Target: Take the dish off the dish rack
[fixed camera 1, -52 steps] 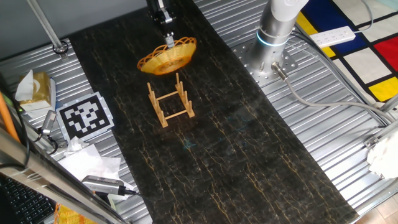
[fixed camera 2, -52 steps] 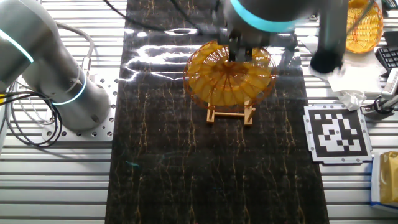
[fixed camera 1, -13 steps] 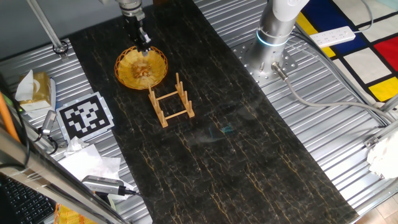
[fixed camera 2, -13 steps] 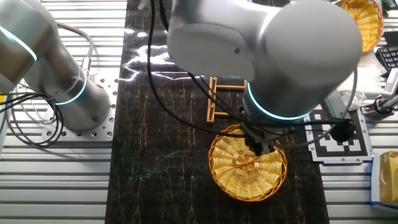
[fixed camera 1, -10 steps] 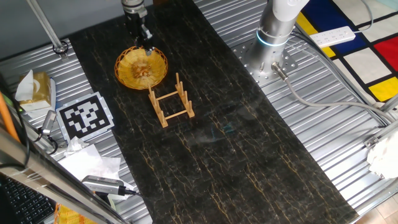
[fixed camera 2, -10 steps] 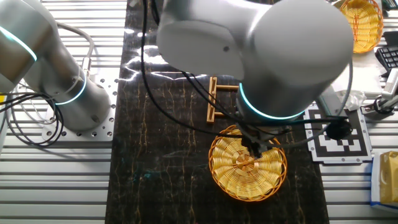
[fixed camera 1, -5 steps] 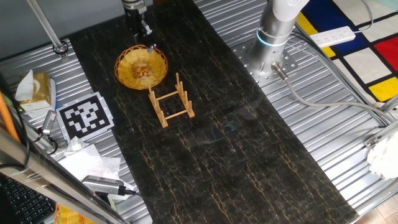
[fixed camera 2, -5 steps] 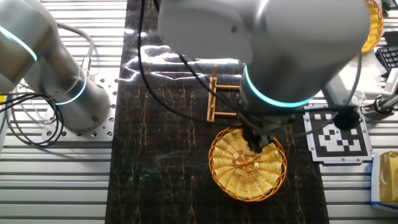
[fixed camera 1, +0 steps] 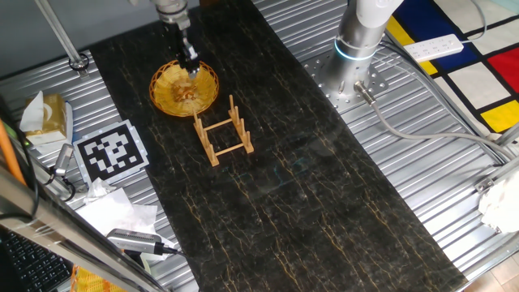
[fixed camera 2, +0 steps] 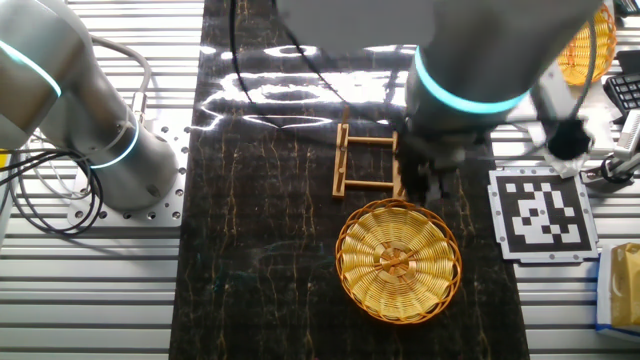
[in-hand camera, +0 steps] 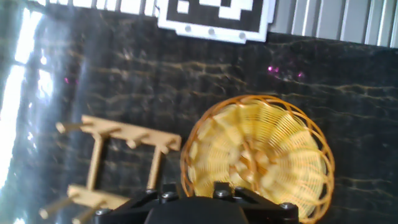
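The dish (fixed camera 1: pixel 184 88), a round golden woven plate, lies flat on the black mat beside the dish rack (fixed camera 1: pixel 223 130), apart from it. In the other fixed view the dish (fixed camera 2: pixel 398 260) lies just in front of the light-wood rack (fixed camera 2: pixel 365 160), which stands with nothing on it. My gripper (fixed camera 1: pixel 189 63) hangs above the dish's far rim, open and holding nothing. It also shows in the other fixed view (fixed camera 2: pixel 428 185). The hand view looks down on the dish (in-hand camera: pixel 261 155) and rack (in-hand camera: pixel 112 163); only the gripper's black base shows at the bottom edge.
A black-and-white marker card (fixed camera 1: pixel 111 152) lies left of the mat, also in the hand view (in-hand camera: pixel 214 15). The arm's base (fixed camera 1: pixel 357 49) stands at the back right. Tissues and cables (fixed camera 1: pixel 122 219) lie at the left edge. A second wicker basket (fixed camera 2: pixel 585 40) sits at the near left.
The dish was lifted off the rack and laid on the mat. In the last second the gripper let go, rose off the dish and drew back; the dish has not moved.
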You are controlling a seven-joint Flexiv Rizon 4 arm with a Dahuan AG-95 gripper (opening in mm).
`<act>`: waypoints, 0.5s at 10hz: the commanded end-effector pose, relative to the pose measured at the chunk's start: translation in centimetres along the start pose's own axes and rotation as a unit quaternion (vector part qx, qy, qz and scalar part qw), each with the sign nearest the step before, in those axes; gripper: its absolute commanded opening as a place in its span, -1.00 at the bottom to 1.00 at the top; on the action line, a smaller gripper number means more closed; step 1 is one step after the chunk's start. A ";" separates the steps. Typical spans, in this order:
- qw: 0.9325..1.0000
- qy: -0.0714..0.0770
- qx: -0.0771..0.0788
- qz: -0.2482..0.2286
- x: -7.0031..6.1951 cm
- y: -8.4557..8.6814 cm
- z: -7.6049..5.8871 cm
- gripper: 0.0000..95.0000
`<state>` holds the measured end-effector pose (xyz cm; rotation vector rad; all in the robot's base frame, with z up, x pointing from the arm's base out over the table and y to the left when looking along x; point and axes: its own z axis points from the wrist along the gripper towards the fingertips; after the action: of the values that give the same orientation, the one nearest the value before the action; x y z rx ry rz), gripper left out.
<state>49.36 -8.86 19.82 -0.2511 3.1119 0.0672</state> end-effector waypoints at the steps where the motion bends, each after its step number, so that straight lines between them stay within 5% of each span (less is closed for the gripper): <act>1: 1.000 -0.004 0.005 -0.007 0.2 1.3 -0.6 -1.00; 5: 0.999 -0.009 0.016 -0.033 1.5 6.0 0.4 -1.00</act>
<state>46.99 -3.06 19.61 -0.3496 3.0783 0.0145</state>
